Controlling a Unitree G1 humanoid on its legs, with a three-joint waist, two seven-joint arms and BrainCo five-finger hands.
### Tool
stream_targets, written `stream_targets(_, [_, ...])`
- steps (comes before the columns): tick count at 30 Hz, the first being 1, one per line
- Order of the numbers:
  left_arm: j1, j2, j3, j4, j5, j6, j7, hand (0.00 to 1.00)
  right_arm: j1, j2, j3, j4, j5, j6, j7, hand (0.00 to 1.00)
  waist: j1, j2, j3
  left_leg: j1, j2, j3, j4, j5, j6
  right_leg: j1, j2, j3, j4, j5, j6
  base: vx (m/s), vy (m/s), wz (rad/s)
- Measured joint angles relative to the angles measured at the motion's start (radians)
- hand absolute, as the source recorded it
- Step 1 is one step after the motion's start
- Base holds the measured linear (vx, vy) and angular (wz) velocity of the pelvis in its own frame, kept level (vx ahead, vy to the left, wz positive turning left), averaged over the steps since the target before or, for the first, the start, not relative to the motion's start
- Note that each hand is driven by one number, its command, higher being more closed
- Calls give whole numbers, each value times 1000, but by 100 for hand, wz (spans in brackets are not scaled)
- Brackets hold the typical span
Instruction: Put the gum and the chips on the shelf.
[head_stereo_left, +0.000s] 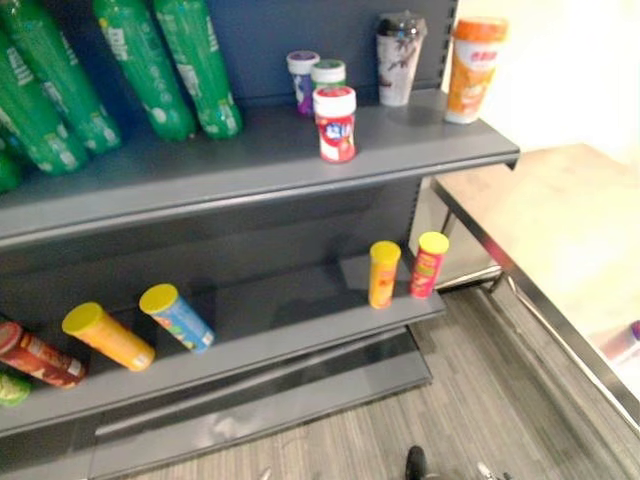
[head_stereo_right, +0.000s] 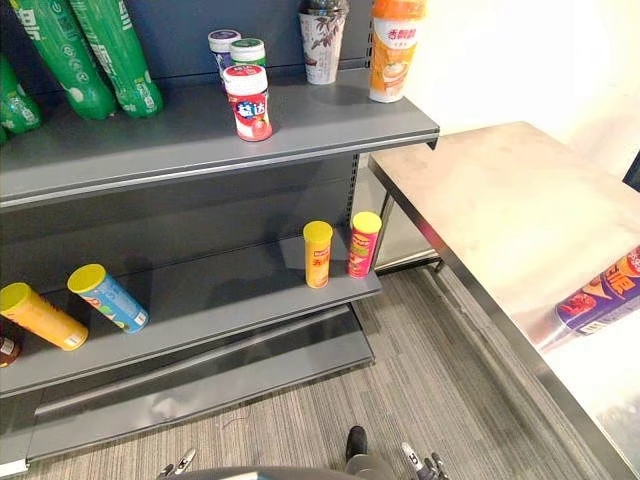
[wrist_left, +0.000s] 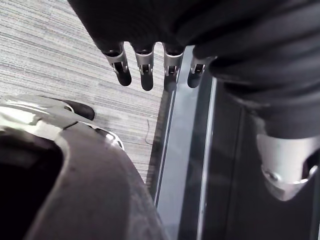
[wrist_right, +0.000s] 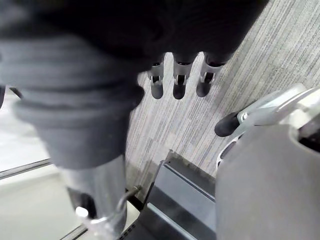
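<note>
A red gum jar (head_stereo_left: 335, 122) stands near the front of the upper shelf (head_stereo_left: 250, 165), with a purple jar (head_stereo_left: 302, 78) and a green jar (head_stereo_left: 328, 72) behind it. On the lower shelf (head_stereo_left: 300, 330) a yellow chips can (head_stereo_left: 383, 273) and a red chips can (head_stereo_left: 429, 264) stand upright at the right end. A yellow can (head_stereo_left: 108, 336), a blue can (head_stereo_left: 177, 317) and a red can (head_stereo_left: 38, 354) stand further left. A purple chips can (head_stereo_right: 605, 295) stands on the steel table (head_stereo_right: 500, 200). My left hand (wrist_left: 145, 72) and right hand (wrist_right: 179, 82) hang low over the carpet, fingers straight, holding nothing.
Green bottles (head_stereo_left: 150, 60) stand at the left of the upper shelf. A dark-lidded cup (head_stereo_left: 399, 55) and an orange cup (head_stereo_left: 474, 68) stand at its right end. The steel table's edge runs close beside the shelf's right end, with grey carpet (head_stereo_right: 430, 400) in front.
</note>
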Motion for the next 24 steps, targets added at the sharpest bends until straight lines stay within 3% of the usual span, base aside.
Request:
stream_targets(4, [-1,0,0,2,-1,0,-1,0,-6,1,-16,9,-1,-18,0,0,-1,2,1,0,3,4,10,-11,-2,0,4,5,1,-6,-8,8,4,-4])
stream_targets(8, [-8,-11,-3,3,-39,0,-7,0,-24,-9,-42,17,0,-20,-22,0,0,16,29,-10,21,30,108,-69,5,14,14,33,11,-9,-6,18,31,-19])
stream_targets(11, [-22,-15,-12,3,-39,0,-7,0,-28,-9,-62,17,1,-20,-38,0,-6,24,41,-26,22,41,155,-97,13,-31,8,55,97,-44,10,-9,50,-19])
stream_targets(14, [-39,3,-31,3,-36,0,-7,0,-27,-8,-71,10,3,-20,-40,0,-24,7,56,-28,4,77,197,-125,29,-97,-15,96,221,-81,22,-27,109,-32])
stream_targets(18, [-49,23,-17,-38,-38,20,-13,0,26,33,-122,-92,15,-18,-37,0,-23,-28,79,-52,2,172,300,-183,57,-130,-35,152,211,-75,52,-98,123,-59])
stream_targets(20, [-49,9,3,-66,-37,26,-20,0,30,57,-145,-129,28,-17,-33,0,-21,-18,79,-59,31,273,306,-183,64,-167,-75,-34,238,-171,-14,-115,134,-105])
stream_targets(21, [-43,8,4,-74,-37,26,-21,0,4,59,-140,-126,28,-14,-23,0,-20,-2,81,-60,72,336,312,-183,64,-210,-92,-144,344,-183,-46,-24,87,-139])
stream_targets(22, [-40,8,0,-74,-38,26,-19,0,-15,59,-137,-123,29,-15,-13,0,-22,-2,82,-56,98,385,311,-180,60,-228,-114,-229,478,-202,-74,8,68,-139])
stream_targets(24, [-35,20,0,-74,-40,26,-14,0,-18,59,-132,-119,28,-20,3,0,-16,-22,81,-35,105,451,315,-178,57,-188,-157,-302,593,-208,-95,135,-18,-123])
